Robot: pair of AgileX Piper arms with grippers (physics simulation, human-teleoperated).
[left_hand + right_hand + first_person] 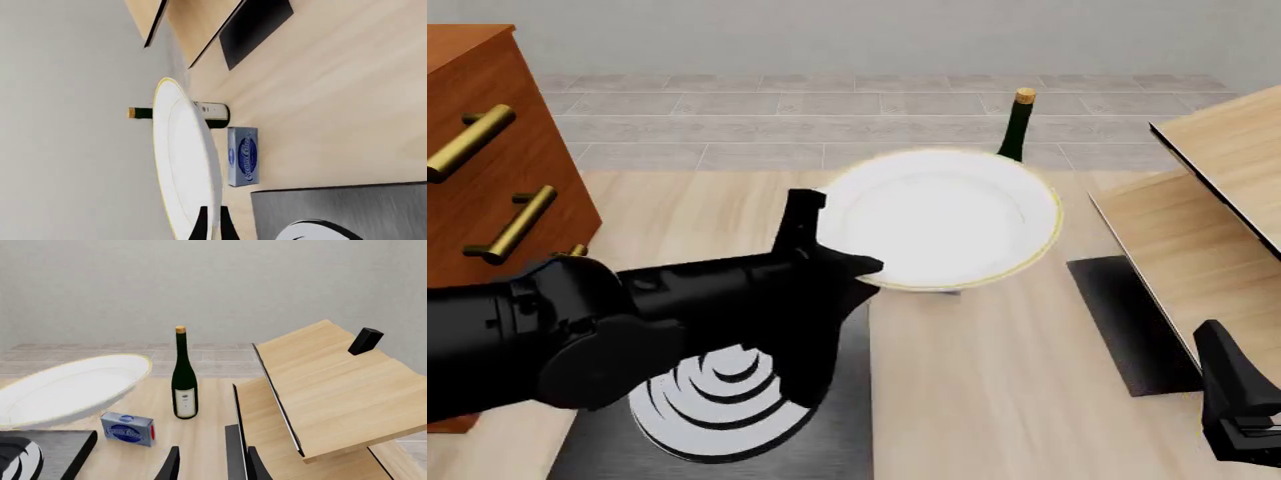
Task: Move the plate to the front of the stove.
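Wooden table (988, 370) below, left gripper (212, 227) pinches the tilted plate (941, 218) by its rim; level it, lower gently beyond the stove (847, 400).

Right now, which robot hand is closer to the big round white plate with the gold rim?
Left. The left gripper is clamped on the big round white plate's near edge, holding it tilted. The right gripper sits far off by the table's right edge.

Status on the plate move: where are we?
Done: the left gripper has the plate by its rim, lifted and tilted above the table. In hand: carrying it beyond the stove, near the blue box and bottle. Left: set it down flat in front of the stove and release.
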